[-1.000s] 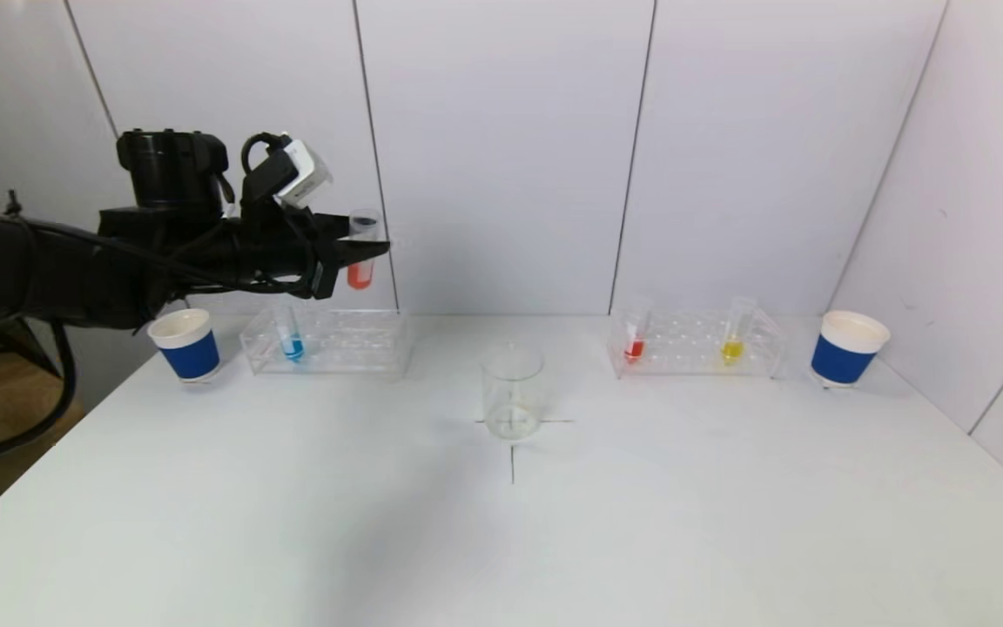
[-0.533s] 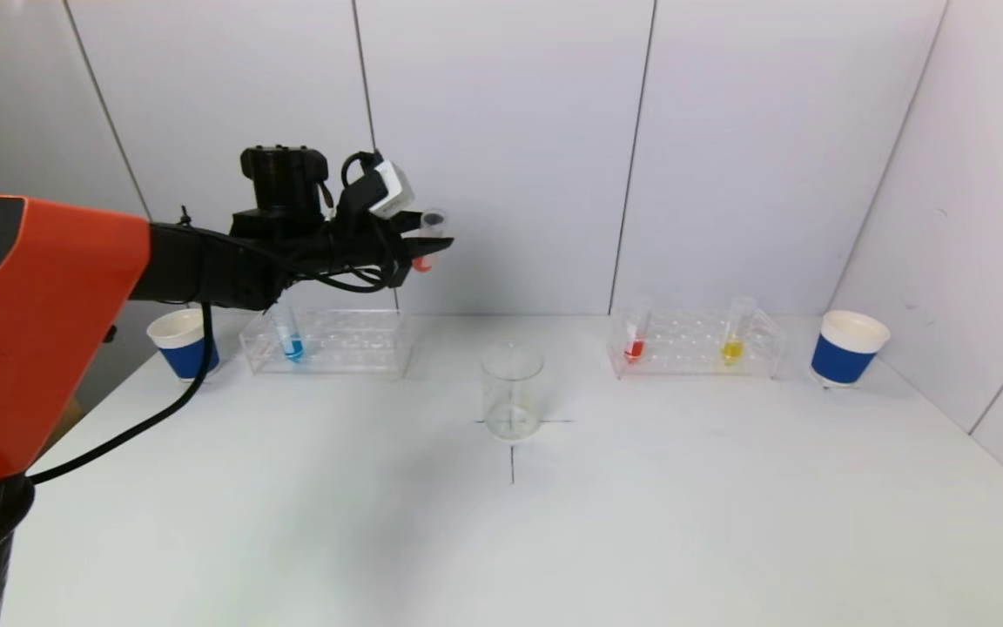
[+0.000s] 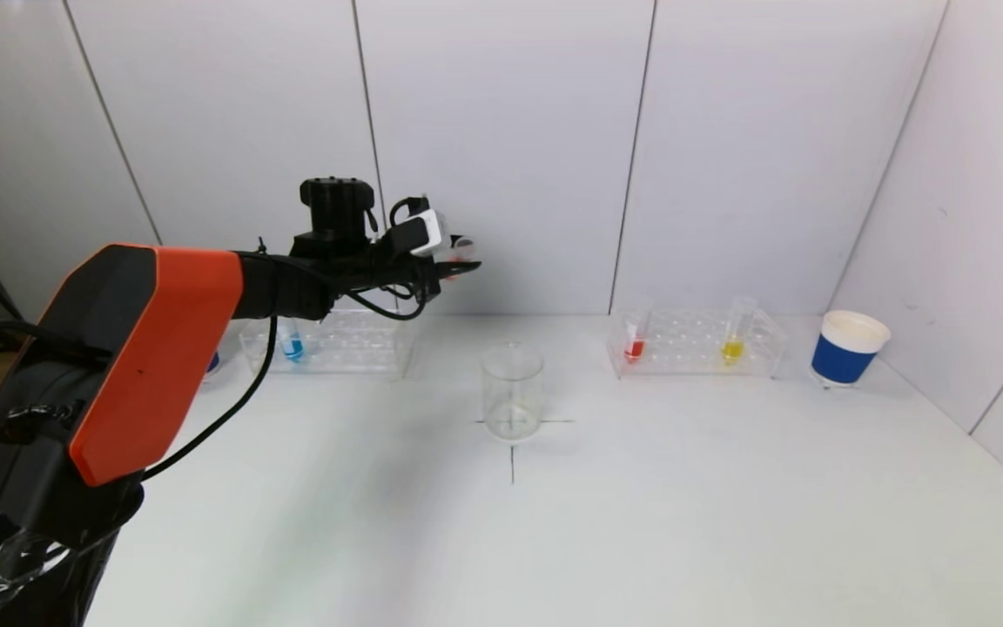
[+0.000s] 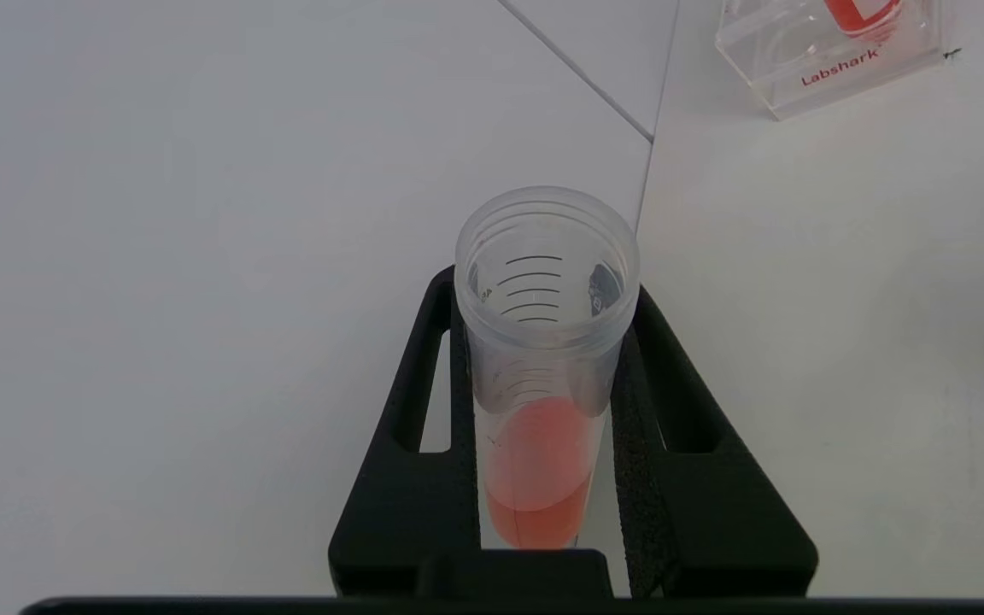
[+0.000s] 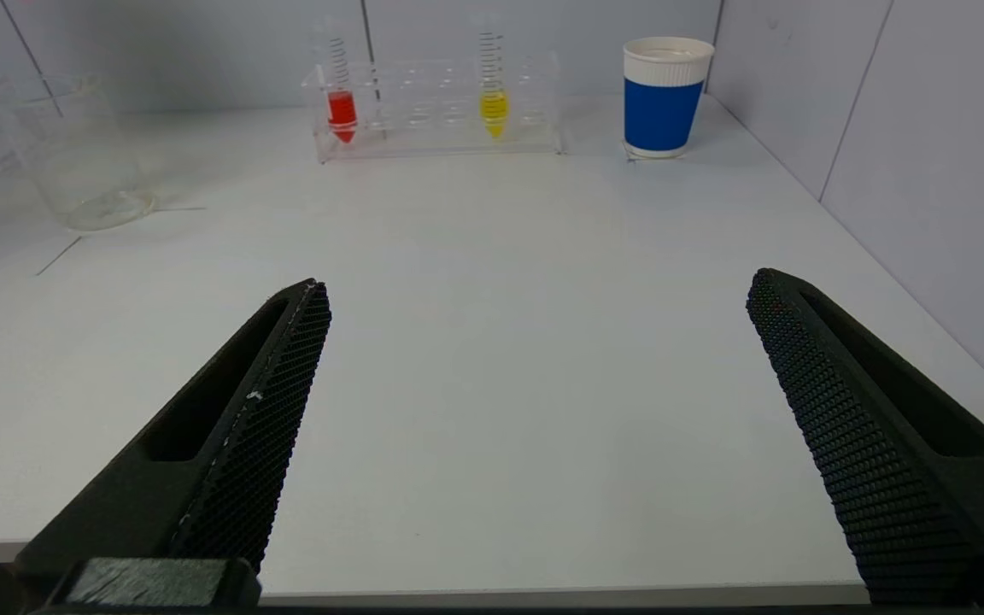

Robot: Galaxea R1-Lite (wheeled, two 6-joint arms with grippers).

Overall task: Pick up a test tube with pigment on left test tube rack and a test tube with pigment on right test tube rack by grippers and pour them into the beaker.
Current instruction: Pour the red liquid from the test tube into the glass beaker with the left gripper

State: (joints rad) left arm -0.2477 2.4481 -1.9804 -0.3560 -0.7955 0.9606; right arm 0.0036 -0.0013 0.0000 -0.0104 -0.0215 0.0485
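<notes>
2 clear racks are sitting near the back wall of the white table (image 3: 641,522). The left gripper (image 3: 465,266) is hanging in the air above the table, past the inner end of the left test tube rack (image 3: 327,341) and up and to the left of the beaker (image 3: 512,390), its fingers (image 4: 424,410) pressing in on both sides of a test tube with orange-red pigment (image 4: 543,359). That tube is showing its open mouth to the left wrist camera, with the pigment pooling at its lower end. 1 tube with blue pigment (image 3: 292,341) is standing in the left rack. The beaker is standing on a cross mark at the middle of the table, between the 2 racks.

In the right test tube rack (image 3: 695,342), a red tube (image 3: 635,340) and a yellow tube (image 3: 734,338) are standing well apart. A blue paper cup (image 3: 848,347) is sitting just beyond that rack's outer end.

The right gripper (image 5: 535,401) is hovering well above the near right part of the table, spreading its jaws wide and holding nothing.
</notes>
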